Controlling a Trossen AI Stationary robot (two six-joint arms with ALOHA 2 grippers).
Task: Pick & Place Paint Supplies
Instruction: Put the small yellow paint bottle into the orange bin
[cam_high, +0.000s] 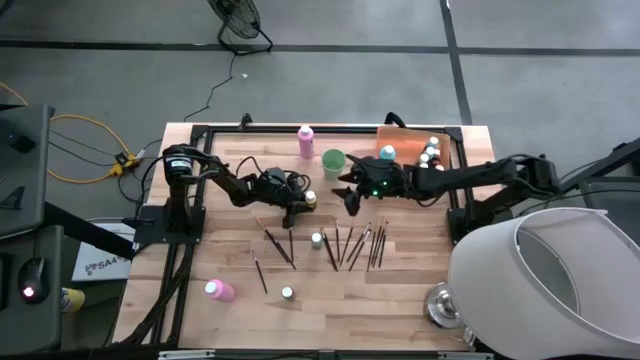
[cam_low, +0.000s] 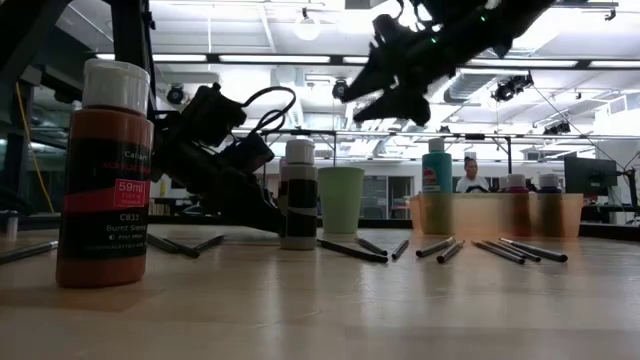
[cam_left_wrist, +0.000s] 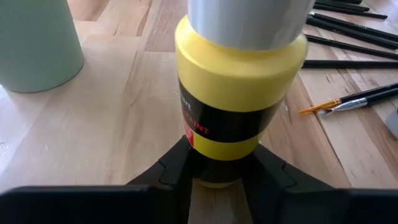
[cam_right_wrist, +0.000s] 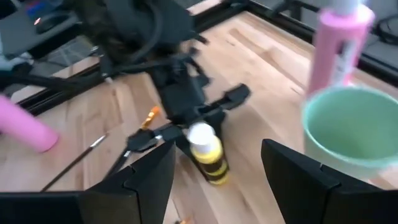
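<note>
A small yellow paint bottle (cam_left_wrist: 236, 81) with a pale cap stands upright on the wooden table (cam_high: 400, 300), left of the middle. My left gripper (cam_high: 303, 204) is shut on it. My right gripper (cam_high: 350, 203) hangs open in the air just to the bottle's right, with nothing between its fingers. In the right wrist view the bottle (cam_right_wrist: 208, 152) and the left gripper show ahead of those fingers. Several thin dark brushes (cam_high: 350, 245) lie flat on the table, nearer the front edge. My left gripper pinches the yellow bottle's lower body (cam_left_wrist: 214, 158) between its two fingers (cam_left_wrist: 174, 168), one on each side. The fingers come from the table's left, slanting slightly down. The bottle stands upright with its base on the table.
A light green cup (cam_high: 333, 160) stands just behind the bottle, with an upright pink bottle (cam_high: 306, 142) beyond it. An orange tray (cam_high: 398, 140) with several bottles sits at the back right. A pink bottle (cam_high: 219, 290) lies at the front left, and two small bottles (cam_high: 317, 240), (cam_high: 287, 293) stand among the brushes.
</note>
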